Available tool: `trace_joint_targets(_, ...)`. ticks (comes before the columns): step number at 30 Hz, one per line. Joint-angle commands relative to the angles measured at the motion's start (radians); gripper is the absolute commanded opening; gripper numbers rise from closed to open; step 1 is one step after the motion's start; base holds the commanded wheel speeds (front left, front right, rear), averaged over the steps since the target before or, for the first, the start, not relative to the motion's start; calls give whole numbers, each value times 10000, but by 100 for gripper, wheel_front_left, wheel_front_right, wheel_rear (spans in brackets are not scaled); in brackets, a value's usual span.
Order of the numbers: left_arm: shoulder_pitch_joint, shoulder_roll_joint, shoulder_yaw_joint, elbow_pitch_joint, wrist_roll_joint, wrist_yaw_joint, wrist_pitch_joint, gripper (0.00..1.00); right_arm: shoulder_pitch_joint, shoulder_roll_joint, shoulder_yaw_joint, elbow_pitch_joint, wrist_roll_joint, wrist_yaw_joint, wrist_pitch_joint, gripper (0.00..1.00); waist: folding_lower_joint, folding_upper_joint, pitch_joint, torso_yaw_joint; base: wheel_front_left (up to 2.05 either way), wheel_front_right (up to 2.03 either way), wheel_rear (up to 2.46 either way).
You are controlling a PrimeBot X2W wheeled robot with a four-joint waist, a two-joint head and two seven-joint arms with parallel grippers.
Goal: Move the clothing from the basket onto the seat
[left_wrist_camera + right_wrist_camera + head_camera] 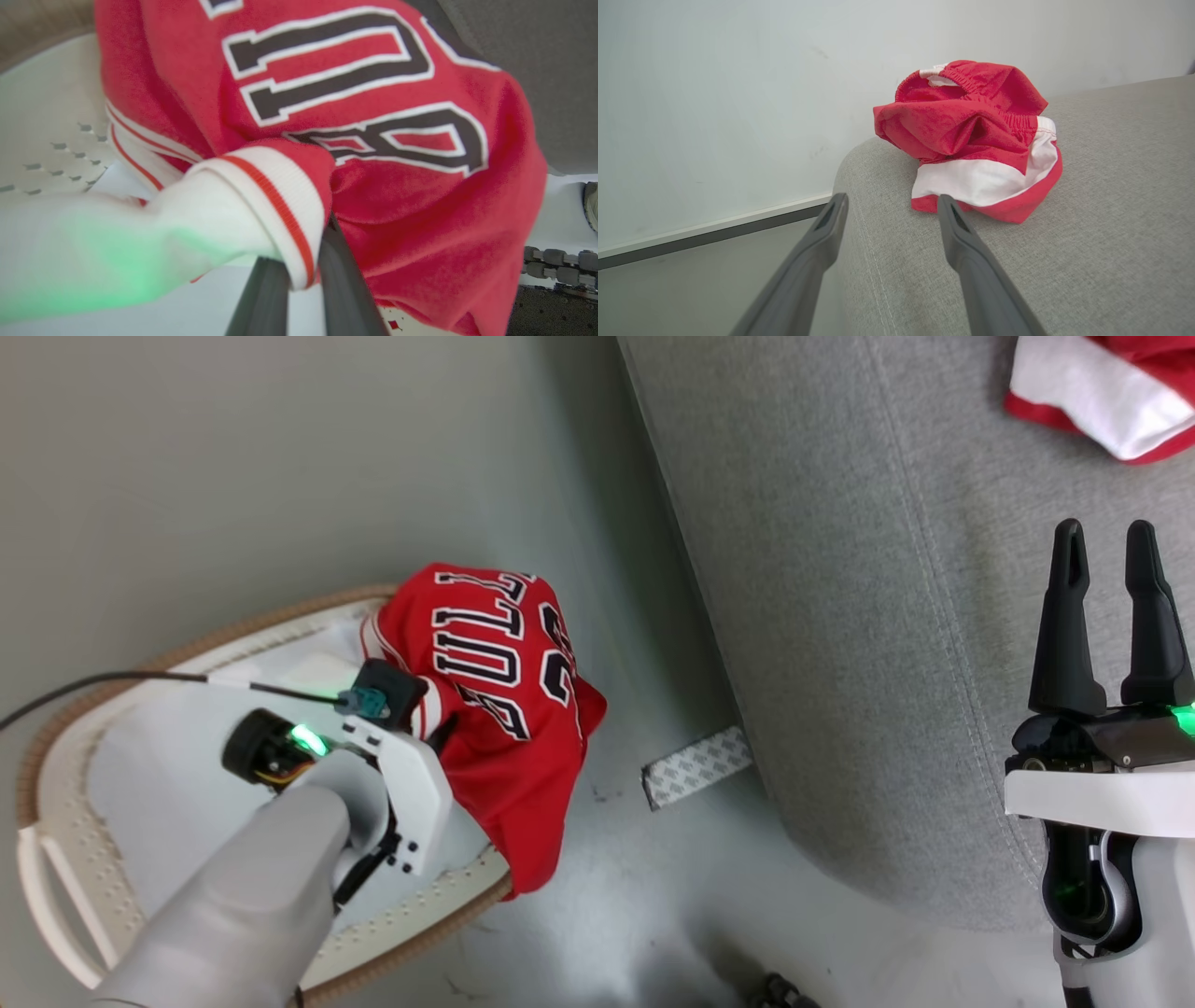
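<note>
The red jersey (495, 709) with black-and-white lettering hangs bunched over the right rim of the cream basket (233, 621). My left gripper (303, 275) is shut on its white-and-red trimmed edge (280, 196); the fingers are hidden under the wrist in the head view. The basket wall (46, 116) shows behind the cloth. A second red garment with white bands (1102, 383) lies crumpled on the grey seat (840, 616), near its far corner (976, 140). My right gripper (1106, 537) hovers open over the seat (1111, 210), holding nothing (892, 200).
The basket stands on the pale floor left of the seat, with a narrow gap between them. A grey patterned strip (695, 765) lies on the floor at the seat's foot. A black cable (93, 686) runs to my left wrist. A white wall (714, 93) stands beyond the seat.
</note>
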Motion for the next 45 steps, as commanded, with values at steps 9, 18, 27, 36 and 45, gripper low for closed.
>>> trace_joint_targets(9,543,-763,-616,245,-842,18,-1261,0,262,19,-377,215,-739,-22,0,100,-1,0,-1904,675,0,0,0)
trace_joint_targets(18,1142,-1458,-1044,-121,-1712,19,-2210,0,990,-406,-628,427,-1120,-22,0,100,-1,0,-4351,1436,0,0,0)
trace_joint_targets(27,1353,-1681,-648,-1594,-1478,22,-2374,0,1973,-732,-699,701,-973,-22,1,100,-1,0,-6377,2405,0,0,0)
trace_joint_targets(36,1622,-1390,278,-3769,-867,468,-2366,0,2671,-950,-189,1137,-776,-22,1,100,-1,0,-7842,3043,0,0,0)
trace_joint_targets(45,272,-1171,823,-5308,-761,1094,-1895,0,3099,-920,366,1356,-653,-22,15,100,-1,0,-8319,3608,0,0,0)
